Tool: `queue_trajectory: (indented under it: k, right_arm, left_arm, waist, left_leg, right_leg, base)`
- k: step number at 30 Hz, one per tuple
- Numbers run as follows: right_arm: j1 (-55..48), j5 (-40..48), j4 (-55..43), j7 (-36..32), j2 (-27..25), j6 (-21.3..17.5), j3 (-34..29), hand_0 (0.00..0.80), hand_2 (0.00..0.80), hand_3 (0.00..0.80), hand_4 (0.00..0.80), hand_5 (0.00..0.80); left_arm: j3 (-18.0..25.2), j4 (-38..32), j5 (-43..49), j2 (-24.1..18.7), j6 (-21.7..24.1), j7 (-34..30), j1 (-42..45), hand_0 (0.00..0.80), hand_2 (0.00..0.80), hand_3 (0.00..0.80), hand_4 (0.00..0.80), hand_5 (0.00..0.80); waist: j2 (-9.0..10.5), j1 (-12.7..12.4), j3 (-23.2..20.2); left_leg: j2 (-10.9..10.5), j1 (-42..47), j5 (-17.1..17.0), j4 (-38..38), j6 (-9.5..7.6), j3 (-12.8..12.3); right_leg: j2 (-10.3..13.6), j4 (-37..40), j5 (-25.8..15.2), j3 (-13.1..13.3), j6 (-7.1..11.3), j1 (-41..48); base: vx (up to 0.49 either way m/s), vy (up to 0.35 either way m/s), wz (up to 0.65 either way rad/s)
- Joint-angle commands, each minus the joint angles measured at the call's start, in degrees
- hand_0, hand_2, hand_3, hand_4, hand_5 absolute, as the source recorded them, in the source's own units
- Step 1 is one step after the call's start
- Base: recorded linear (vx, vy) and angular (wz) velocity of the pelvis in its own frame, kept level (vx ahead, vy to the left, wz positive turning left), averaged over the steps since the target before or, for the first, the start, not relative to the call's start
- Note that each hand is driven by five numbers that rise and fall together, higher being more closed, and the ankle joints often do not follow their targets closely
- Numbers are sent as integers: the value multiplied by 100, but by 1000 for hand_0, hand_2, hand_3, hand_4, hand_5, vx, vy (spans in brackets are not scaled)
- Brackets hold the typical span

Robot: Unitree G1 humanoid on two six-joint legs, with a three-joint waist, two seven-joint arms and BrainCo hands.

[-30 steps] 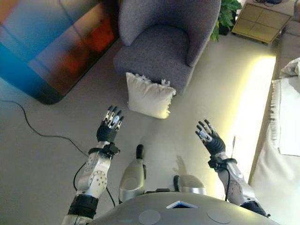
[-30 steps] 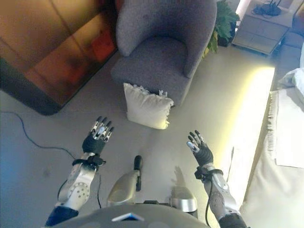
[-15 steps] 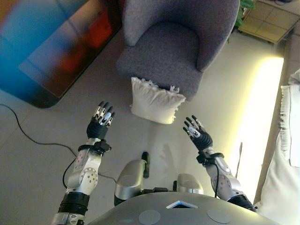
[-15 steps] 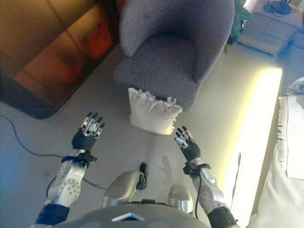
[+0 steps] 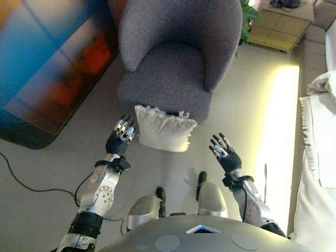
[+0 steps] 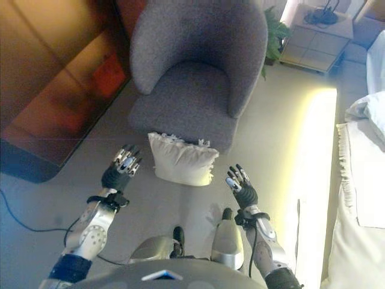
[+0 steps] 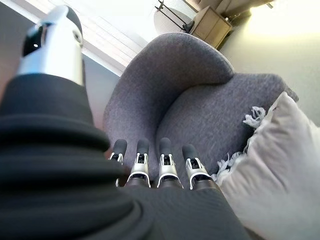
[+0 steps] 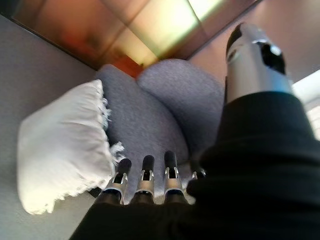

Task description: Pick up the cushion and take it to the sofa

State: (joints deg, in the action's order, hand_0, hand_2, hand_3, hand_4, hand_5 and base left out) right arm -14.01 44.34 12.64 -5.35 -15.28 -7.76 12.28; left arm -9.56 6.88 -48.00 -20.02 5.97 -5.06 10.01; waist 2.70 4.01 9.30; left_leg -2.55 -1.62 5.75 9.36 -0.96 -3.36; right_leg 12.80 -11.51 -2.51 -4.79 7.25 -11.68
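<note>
Both hands are spread and hold nothing: your left hand (image 5: 122, 137) sits just beside the cushion (image 5: 163, 128), your right hand (image 5: 222, 151) a little farther off. It leans against the armchair (image 5: 168, 73) on the floor (image 5: 52, 168) between them, long axis running hand to hand.

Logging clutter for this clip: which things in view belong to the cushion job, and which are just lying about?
Belongs to the job:
cushion, on the floor against the armchair's front
left hand, open beside it, not touching
right hand, open on its other side, apart from it

Just there:
grey armchair
potted plant
small cabinet
white cloth
</note>
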Motion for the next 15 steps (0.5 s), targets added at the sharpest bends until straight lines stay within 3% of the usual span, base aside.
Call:
queue_trajectory:
  k: [1, 7, 10, 15]
  right_arm:
    - [263, 144, -322, -1, 7, -269, -114, 0, 0, 0, 0, 0]
    - [106, 115, -305, -27, 82, -206, -180, 0, 0, 0, 0, 0]
    - [47, 90, -267, -91, 98, -145, -174, 0, 0, 0, 0, 0]
    - [81, 71, -190, -146, 28, -68, -108, 0, 0, 0, 0, 0]
  left_arm:
    - [346, -519, 141, -145, 274, -171, -3, 0, 0, 0, 0, 0]
    - [436, -479, 122, -90, 96, -317, 214, 0, 0, 0, 0, 0]
    - [432, -501, 100, -98, 45, -368, 302, 0, 0, 0, 0, 0]
    - [334, -498, 96, -48, 123, -273, 329, 0, 0, 0, 0, 0]
  waist:
    - [161, -4, 69]
    - [259, 8, 29]
    - [290, 24, 54]
    - [219, 117, -12]
  left_leg:
    - [-166, 85, 619, 434, -108, -297]
    - [-160, 303, 893, 541, -125, -177]
    - [-118, 445, 1020, 608, -117, -204]
    - [72, 706, 1113, 611, -66, -246]
  right_leg:
    - [269, 763, -1221, 283, 363, -207]
    - [343, 998, -1331, 280, 459, -175]
    - [349, 1021, -1353, 157, 506, -215]
    - [176, 670, -1151, 213, 435, -320]
  base:
    - [255, -73, 37]
    - [254, -100, 10]
    - [274, -124, 3]
    - [289, -152, 2]
